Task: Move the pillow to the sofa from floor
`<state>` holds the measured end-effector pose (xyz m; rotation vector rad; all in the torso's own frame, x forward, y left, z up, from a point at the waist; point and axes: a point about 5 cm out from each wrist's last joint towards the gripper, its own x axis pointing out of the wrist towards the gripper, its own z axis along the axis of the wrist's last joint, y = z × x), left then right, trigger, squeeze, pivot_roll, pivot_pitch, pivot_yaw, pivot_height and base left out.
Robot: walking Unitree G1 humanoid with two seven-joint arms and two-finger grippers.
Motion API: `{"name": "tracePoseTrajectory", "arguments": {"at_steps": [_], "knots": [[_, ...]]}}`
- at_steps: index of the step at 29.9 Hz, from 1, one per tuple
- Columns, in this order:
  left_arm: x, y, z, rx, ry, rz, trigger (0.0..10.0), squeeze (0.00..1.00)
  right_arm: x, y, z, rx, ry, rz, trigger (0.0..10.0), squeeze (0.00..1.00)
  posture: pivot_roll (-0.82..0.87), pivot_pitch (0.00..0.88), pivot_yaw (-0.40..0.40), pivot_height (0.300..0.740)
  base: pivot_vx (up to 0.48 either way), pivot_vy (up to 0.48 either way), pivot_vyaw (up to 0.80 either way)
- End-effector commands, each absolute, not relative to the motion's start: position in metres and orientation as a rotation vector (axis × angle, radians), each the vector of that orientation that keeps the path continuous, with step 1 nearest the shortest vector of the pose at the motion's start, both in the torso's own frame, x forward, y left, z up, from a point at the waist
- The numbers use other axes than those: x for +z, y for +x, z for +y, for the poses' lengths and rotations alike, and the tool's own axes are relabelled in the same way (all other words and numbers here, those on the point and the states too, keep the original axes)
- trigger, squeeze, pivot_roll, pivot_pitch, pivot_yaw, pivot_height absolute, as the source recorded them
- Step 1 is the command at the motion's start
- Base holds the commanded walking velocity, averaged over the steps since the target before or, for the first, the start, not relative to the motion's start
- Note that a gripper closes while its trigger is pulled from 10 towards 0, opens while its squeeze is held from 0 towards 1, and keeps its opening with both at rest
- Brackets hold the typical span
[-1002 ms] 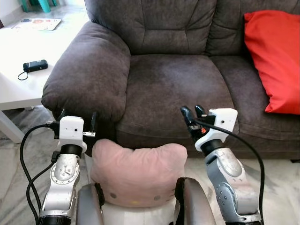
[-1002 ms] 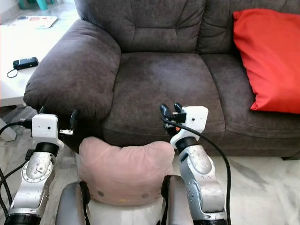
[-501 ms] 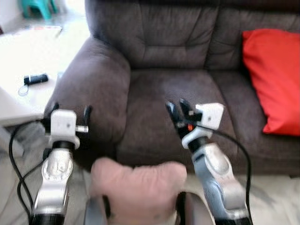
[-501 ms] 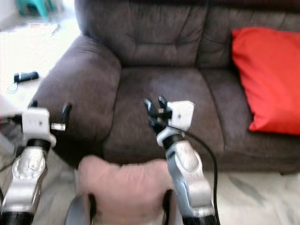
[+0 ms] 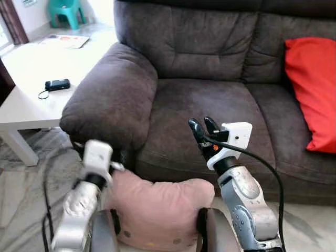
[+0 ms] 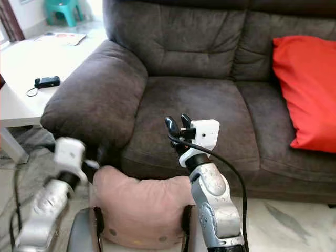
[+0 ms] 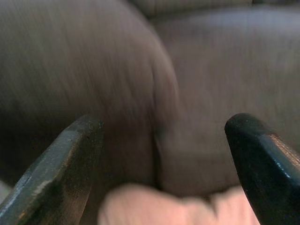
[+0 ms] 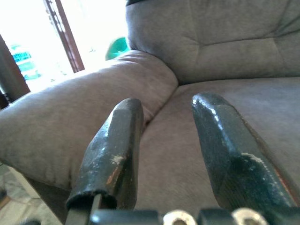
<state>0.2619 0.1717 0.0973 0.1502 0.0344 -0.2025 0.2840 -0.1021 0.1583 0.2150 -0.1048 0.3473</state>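
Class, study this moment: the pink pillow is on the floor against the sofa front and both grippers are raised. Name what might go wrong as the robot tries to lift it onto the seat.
1. The pink pillow sits wedged between the sofa front and the robot's body, so reaching it may be awkward.
2. The left gripper, open, is close to the armrest and might catch it.
3. The right gripper hovers over the seat, not at the pillow; a one-sided grab could let the soft pillow sag and slip.

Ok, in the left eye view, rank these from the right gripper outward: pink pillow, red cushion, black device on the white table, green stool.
1. Pink pillow: on the floor against the sofa front, just below the right gripper.
2. Red cushion: on the seat, to the robot's right.
3. Black device: on the white table, far left.
4. Green stool: top left, beyond the table.
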Motion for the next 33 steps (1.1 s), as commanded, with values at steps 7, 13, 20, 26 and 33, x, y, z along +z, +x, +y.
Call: {"name": "tracePoseTrajectory", "arguments": {"at_steps": [7, 13, 20, 26, 33], "knots": [[0.05, 0.251, 0.207, -0.035, 0.049, 0.26, 10.0, 0.0, 0.167, 0.282, -0.101, 0.371, 0.21, -0.117, 10.0, 0.0, 0.04, 0.0, -0.07, 0.487, 0.0, 0.0, 0.0], [0.036, 0.268, 0.215, 0.025, -0.049, 0.321, 10.0, 0.0, 0.181, 0.276, -0.103, 0.399, 0.204, -0.139, 10.0, 0.0, 0.0, 0.028, -0.1, 0.487, 0.0, 0.0, 0.0], [0.037, 0.288, 0.217, -0.018, -0.001, 0.335, 10.0, 0.0, 0.201, 0.267, -0.105, 0.429, 0.204, -0.163, 10.0, 0.0, -0.04, 0.095, -0.149, 0.487, 0.0, 0.0, 0.0], [0.041, 0.303, 0.222, 0.011, -0.075, 0.33, 10.0, 1.0, 0.214, 0.262, -0.099, 0.475, 0.2, -0.156, 10.0, 0.0, -0.08, 0.147, -0.188, 0.487, 0.0, 0.0, 0.0], [0.042, 0.309, 0.23, 0.033, -0.047, 0.344, 10.0, 1.0, 0.23, 0.254, -0.096, 0.511, 0.213, -0.154, 10.0, 0.0, -0.11, 0.209, -0.23, 0.487, 0.0, 0.0, 0.0]]}}
